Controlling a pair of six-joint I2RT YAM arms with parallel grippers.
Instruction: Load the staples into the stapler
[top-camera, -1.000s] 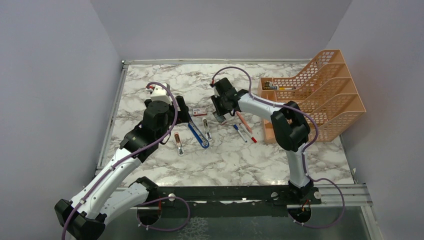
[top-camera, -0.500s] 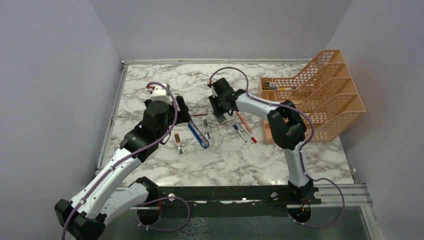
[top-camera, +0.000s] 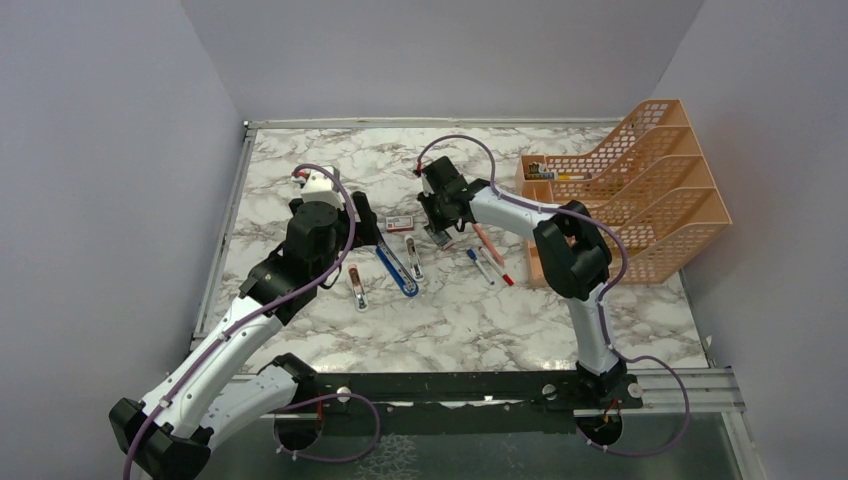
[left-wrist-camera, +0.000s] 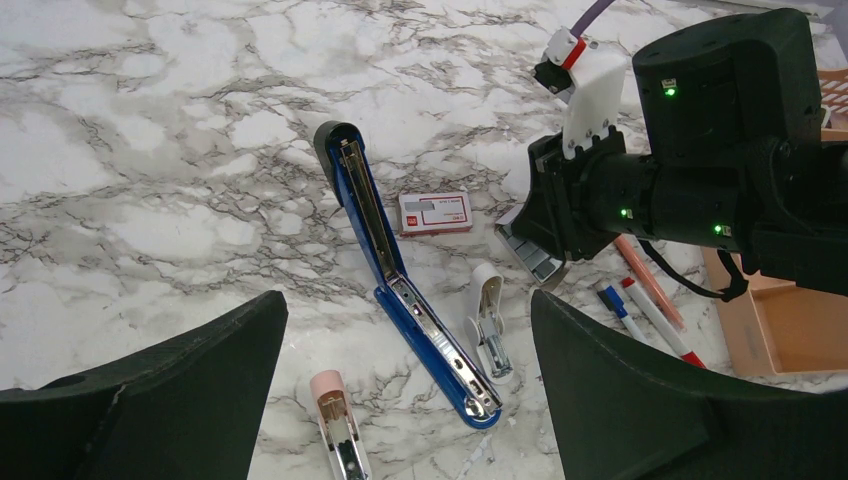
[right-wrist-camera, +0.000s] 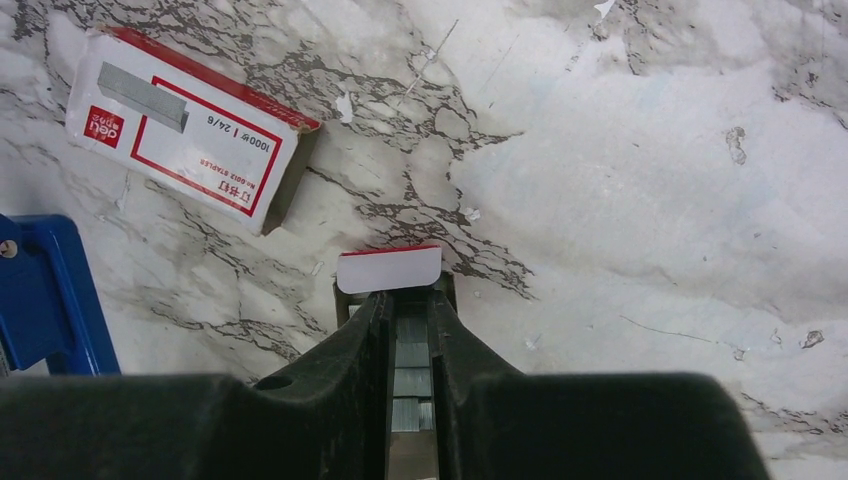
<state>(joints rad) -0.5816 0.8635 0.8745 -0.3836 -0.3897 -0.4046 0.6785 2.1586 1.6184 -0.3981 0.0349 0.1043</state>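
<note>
The blue stapler (top-camera: 397, 268) lies opened flat on the marble, silver channel up (left-wrist-camera: 400, 290); one blue end shows in the right wrist view (right-wrist-camera: 45, 290). The red-and-white staple sleeve (top-camera: 400, 223) lies just beyond it (left-wrist-camera: 434, 212) (right-wrist-camera: 185, 125). The grey tray (left-wrist-camera: 530, 258) sits under my right gripper (top-camera: 440, 225), its white flap (right-wrist-camera: 389, 270) just past the fingertips. My right gripper (right-wrist-camera: 410, 300) is closed narrowly on the grey staple strips (right-wrist-camera: 410, 360) in the tray. My left gripper (left-wrist-camera: 405, 300) is wide open and empty above the stapler (top-camera: 365, 225).
A small white stapler (left-wrist-camera: 487, 315) lies right of the blue one, and a pink-tipped one (left-wrist-camera: 335, 425) lies to its left. Several pens (left-wrist-camera: 650, 315) lie right of the tray. An orange mesh file rack (top-camera: 640, 190) stands at the right.
My right gripper has shifted slightly left and back, over the tray. The left arm has not moved.
</note>
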